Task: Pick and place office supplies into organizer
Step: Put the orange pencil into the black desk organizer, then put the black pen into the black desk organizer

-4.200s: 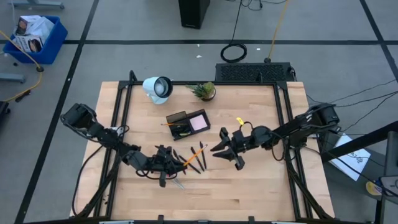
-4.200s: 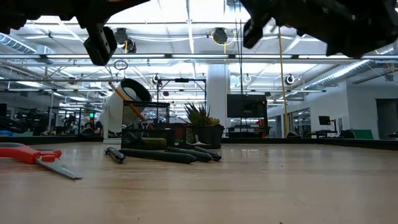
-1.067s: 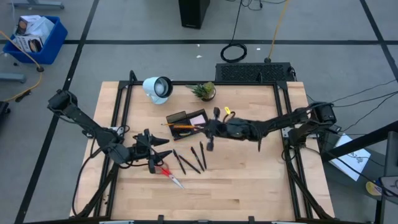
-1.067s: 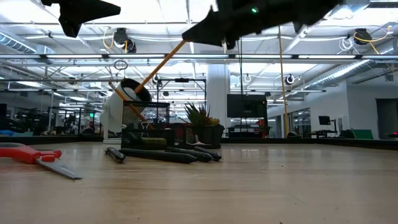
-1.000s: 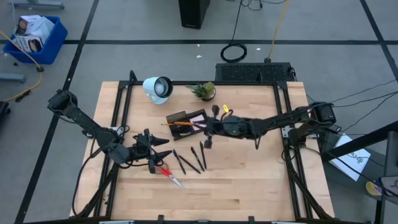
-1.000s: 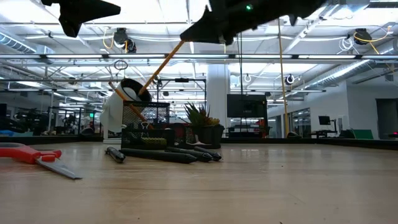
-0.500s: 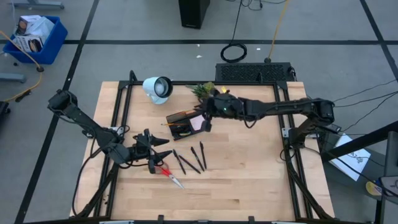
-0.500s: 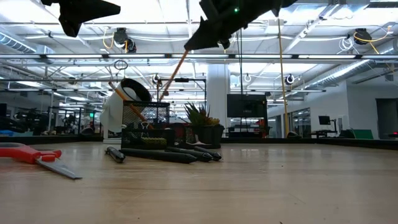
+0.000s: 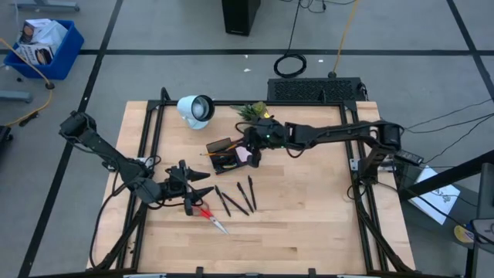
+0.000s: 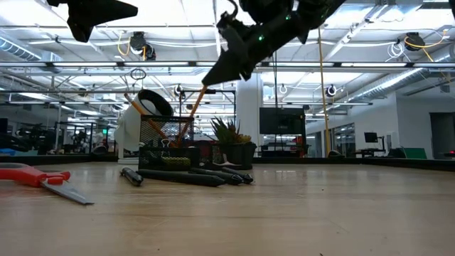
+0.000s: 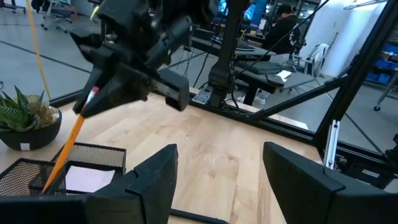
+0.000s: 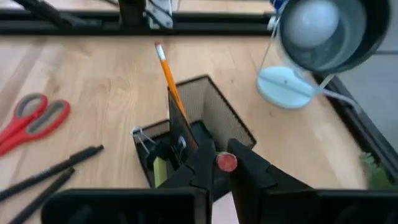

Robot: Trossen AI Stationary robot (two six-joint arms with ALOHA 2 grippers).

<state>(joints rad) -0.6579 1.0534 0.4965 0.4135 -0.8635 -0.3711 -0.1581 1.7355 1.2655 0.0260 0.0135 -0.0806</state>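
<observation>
Left gripper (image 9: 191,188) hangs wide open over the scissors (image 9: 210,218) and loose pens (image 9: 235,195). Right gripper (image 9: 252,148) is above the organizer (image 9: 221,146), pinching an orange pencil (image 10: 193,108) whose tip pokes into it.

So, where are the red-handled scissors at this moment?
In the high view the red-handled scissors lie flat on the table's left front part, just beside the left tool and left of the black pens.
</observation>
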